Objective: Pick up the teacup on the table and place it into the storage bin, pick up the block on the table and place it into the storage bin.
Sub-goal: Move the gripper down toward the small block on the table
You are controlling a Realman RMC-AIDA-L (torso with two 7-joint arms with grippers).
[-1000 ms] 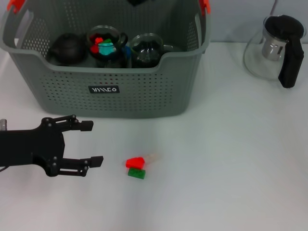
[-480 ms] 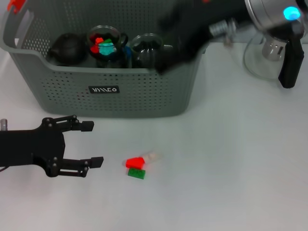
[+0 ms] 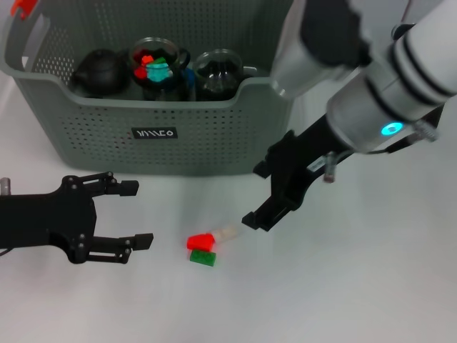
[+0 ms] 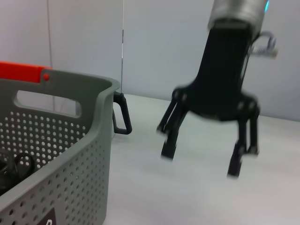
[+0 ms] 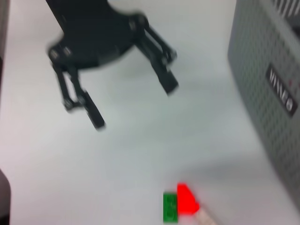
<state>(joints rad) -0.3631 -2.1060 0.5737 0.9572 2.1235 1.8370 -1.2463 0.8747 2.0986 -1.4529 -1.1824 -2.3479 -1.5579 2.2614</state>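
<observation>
on storage bin (image 3: 214, 136) front, black label (image 3: 154, 133), white lettering unreadable; right gripper (image 3: 262, 194) open above block (image 3: 202, 248)

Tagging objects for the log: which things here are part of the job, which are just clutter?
Job:
- grey-green perforated storage bin
- red, green and clear block cluster on the table
- open right gripper above it
- open left gripper, idle

Clutter:
- dark teapot, inside bin
- white table

The right gripper (image 3: 263, 195), absent a second ago and half a second ago blurred over the storage bin (image 3: 214, 146), now hangs open in front of it. It sits just beside the block (image 3: 202, 248).
</observation>
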